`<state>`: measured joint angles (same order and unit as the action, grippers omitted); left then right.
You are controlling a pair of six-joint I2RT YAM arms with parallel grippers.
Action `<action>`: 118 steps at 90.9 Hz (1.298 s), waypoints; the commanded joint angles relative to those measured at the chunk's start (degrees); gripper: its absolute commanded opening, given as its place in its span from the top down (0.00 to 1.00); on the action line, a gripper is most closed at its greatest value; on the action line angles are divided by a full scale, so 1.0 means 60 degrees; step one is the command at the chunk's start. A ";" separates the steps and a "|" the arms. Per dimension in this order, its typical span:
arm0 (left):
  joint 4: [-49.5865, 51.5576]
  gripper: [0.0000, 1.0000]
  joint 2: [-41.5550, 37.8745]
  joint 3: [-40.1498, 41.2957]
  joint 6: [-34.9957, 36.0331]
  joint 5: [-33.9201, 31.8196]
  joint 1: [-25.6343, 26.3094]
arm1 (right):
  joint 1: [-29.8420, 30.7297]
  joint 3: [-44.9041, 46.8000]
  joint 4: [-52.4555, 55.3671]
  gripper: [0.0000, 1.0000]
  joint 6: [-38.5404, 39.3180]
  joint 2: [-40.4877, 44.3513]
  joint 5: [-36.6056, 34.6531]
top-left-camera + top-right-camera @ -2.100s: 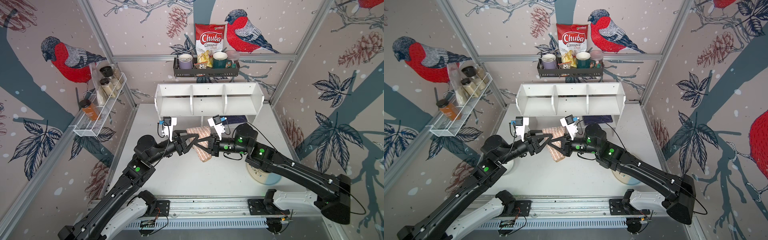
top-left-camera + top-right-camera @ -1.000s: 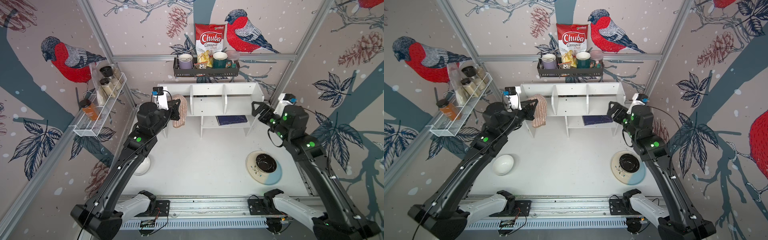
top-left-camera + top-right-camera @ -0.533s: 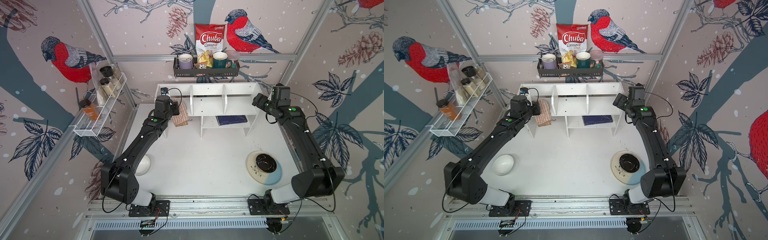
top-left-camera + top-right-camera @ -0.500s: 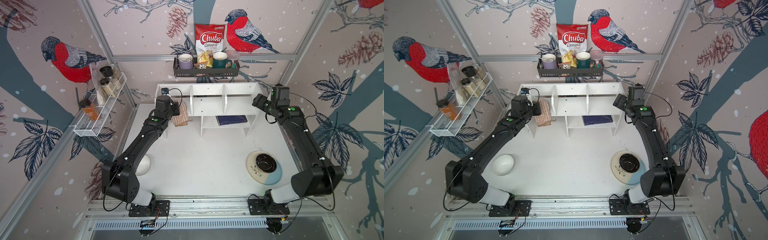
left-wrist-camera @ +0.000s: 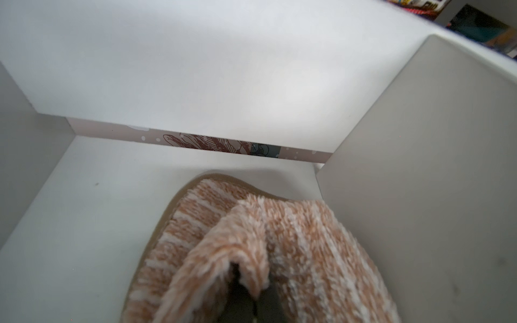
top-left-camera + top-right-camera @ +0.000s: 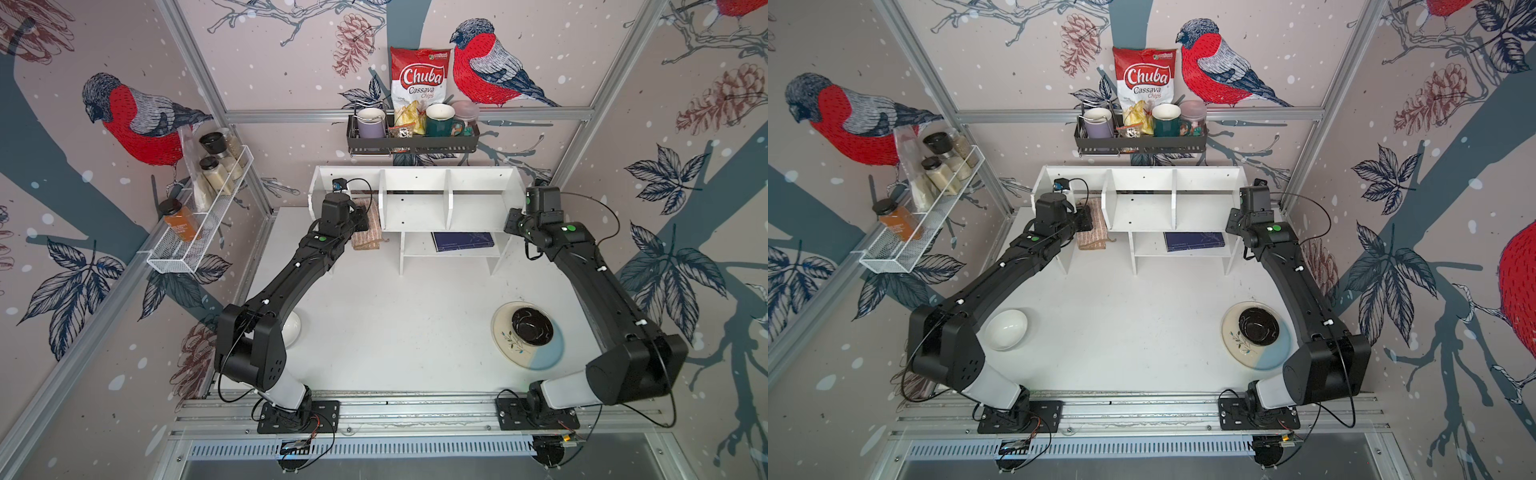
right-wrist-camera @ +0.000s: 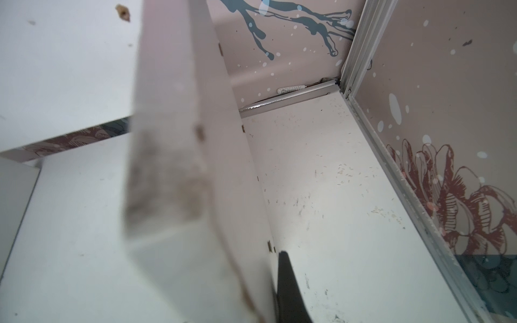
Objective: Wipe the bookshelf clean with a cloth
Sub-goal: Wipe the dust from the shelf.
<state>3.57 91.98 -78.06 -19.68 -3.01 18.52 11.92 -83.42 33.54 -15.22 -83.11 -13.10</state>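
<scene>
The cloth (image 6: 367, 227) lies in the bookshelf (image 6: 415, 173), upper left compartment; a book (image 6: 463, 242) below.

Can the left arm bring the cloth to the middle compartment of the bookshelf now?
Probably yes, but not sideways: a divider walls off the left compartment, where the cloth lies. The bookshelf is open in front, so the left arm could back out and re-enter.

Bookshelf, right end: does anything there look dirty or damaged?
Yes. On the bookshelf, the right end panel's front edge shows a grey-brown smudged patch, and pale specks litter the table beside it, near the wall corner.
</scene>
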 commanded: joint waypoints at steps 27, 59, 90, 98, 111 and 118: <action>0.1101 1.00 0.1107 -0.2100 -0.0369 -0.0994 -0.0702 | -0.0316 0.0270 -0.0223 1.00 -0.1271 0.0273 0.1704; 0.1021 0.73 0.0556 -0.0709 0.0329 -0.0113 0.0024 | -0.0632 0.0602 -0.0836 1.00 -0.1003 0.0275 0.3439; 0.1047 0.54 -0.0027 -0.0095 -0.0354 0.0196 -0.0244 | -0.0550 0.0678 -0.0959 1.00 -0.0942 0.0326 0.4099; 0.1100 0.90 0.0286 -0.0258 -0.0265 0.0289 -0.0246 | -0.0406 0.0663 -0.0950 1.00 -0.0837 0.0329 0.4229; 0.1555 1.00 0.0839 -0.1250 -0.0451 -0.0043 -0.0389 | -0.0316 0.0738 -0.0904 1.00 -0.0759 0.0407 0.4332; 0.1488 1.00 0.0918 -0.1689 -0.0661 -0.0247 -0.0540 | -0.0343 0.0821 -0.0888 1.00 -0.0749 0.0474 0.4351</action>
<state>9.21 96.77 -85.36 -22.02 -2.98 16.36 9.37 -79.26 28.71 -11.84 -80.66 -2.24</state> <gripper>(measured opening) 0.084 0.143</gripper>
